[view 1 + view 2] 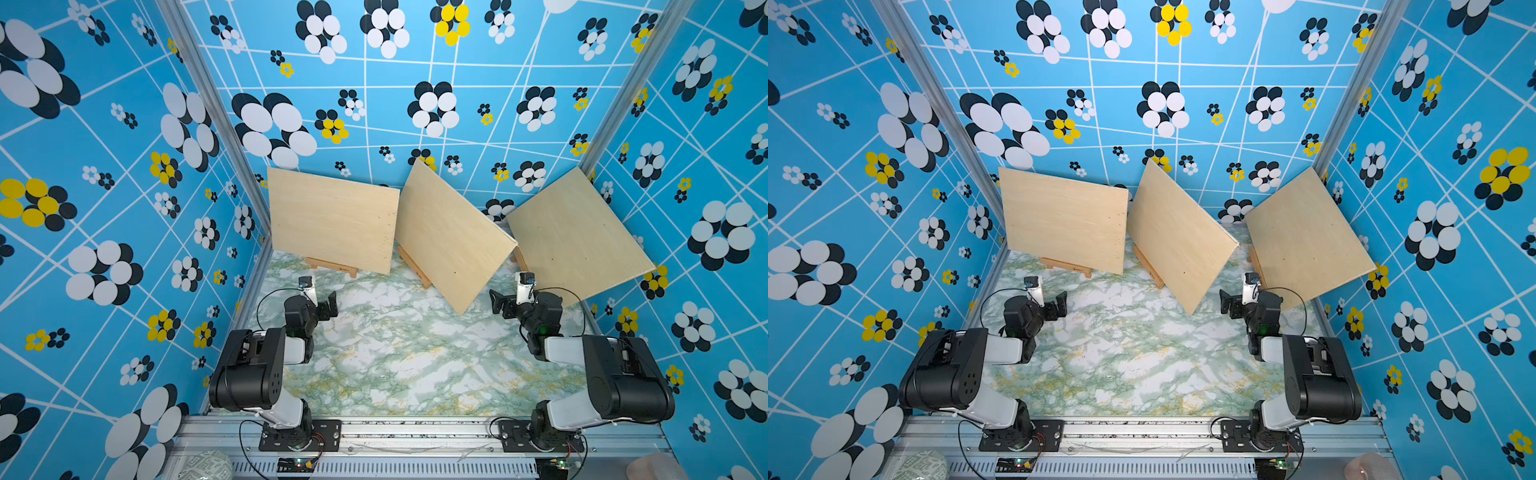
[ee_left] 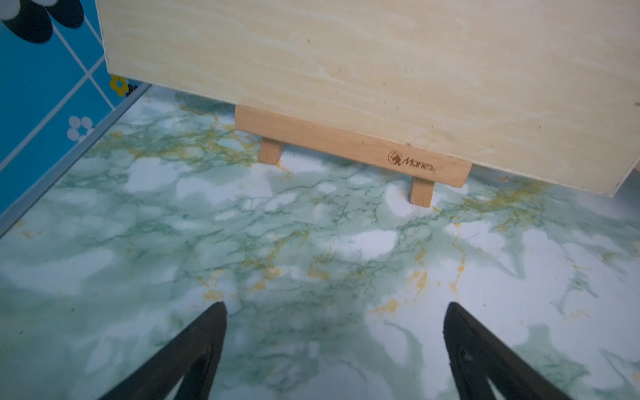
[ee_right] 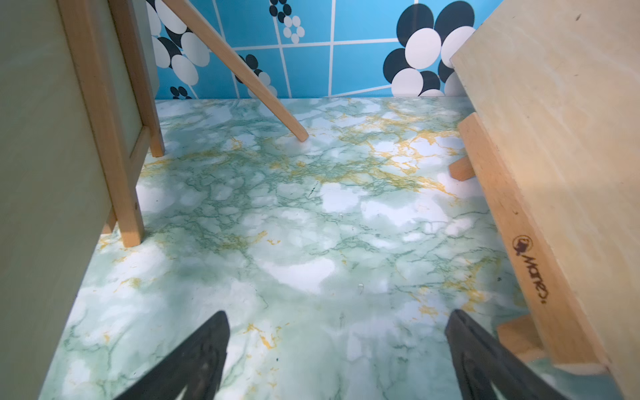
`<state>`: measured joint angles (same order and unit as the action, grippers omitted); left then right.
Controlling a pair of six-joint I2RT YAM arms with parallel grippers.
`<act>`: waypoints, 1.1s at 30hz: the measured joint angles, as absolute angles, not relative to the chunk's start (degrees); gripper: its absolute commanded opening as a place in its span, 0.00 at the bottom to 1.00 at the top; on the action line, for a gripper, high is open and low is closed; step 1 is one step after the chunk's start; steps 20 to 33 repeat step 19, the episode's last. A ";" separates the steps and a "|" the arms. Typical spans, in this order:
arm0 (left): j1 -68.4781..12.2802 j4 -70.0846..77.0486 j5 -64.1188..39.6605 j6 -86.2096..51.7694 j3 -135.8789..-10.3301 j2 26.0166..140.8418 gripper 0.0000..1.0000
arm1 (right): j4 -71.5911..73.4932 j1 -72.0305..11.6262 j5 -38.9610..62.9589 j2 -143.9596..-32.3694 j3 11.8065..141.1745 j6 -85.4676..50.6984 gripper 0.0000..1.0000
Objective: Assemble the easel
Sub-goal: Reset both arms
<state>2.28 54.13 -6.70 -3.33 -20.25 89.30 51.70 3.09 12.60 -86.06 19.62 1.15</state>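
Marbled tabletop (image 1: 399, 361) is lined by three easels (image 1: 331, 266) (image 1: 413, 266) (image 1: 519, 257) (one plywood board (image 1: 332, 220) each); left gripper (image 2: 336, 308) and right gripper (image 3: 337, 315) are spread wide, empty.

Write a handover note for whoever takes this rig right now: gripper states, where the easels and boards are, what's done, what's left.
Left gripper: open, empty, above the table, facing the left easel.
Right gripper: open, empty, facing the gap between the middle easel and right easel.
Things: left board, middle board and right board each stand on their easel along the back.
Done: all three look assembled.
Left: probably nothing; check the boards sit squarely.
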 measured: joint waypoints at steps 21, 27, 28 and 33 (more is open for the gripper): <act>-0.14 51.37 -2.96 -1.21 -21.52 89.12 0.99 | 55.02 1.52 4.71 -88.58 20.10 0.45 1.00; -0.14 51.37 -2.96 -1.21 -21.52 89.12 0.99 | 55.02 1.52 4.71 -88.58 20.10 0.45 1.00; -0.14 51.37 -2.96 -1.21 -21.52 89.12 0.99 | 55.02 1.52 4.71 -88.58 20.10 0.45 1.00; -0.14 51.37 -2.96 -1.21 -21.52 89.12 0.99 | 55.02 1.52 4.71 -88.58 20.10 0.45 1.00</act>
